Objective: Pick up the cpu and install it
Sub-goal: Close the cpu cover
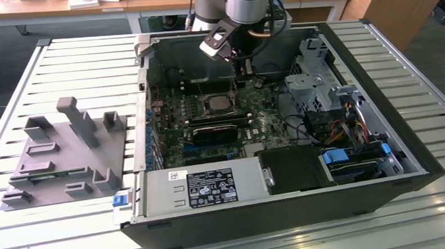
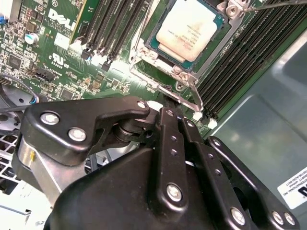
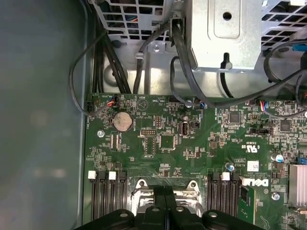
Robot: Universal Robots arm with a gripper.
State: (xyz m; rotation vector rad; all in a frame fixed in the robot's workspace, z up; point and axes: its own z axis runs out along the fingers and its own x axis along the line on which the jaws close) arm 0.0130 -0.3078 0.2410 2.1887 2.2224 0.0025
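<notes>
Black finger links up close: my gripper point(image 2: 169, 106) is closed on nothing.
Both fingers are pressed together, with the tips down at the edge of the metal socket frame point(image 2: 183, 75) on the green motherboard point(image 2: 62, 72). The cpu point(image 2: 189, 29) lies flat in that socket, silver top up and apart from my fingertips, inside the open computer case point(image 1: 287, 220).
</notes>
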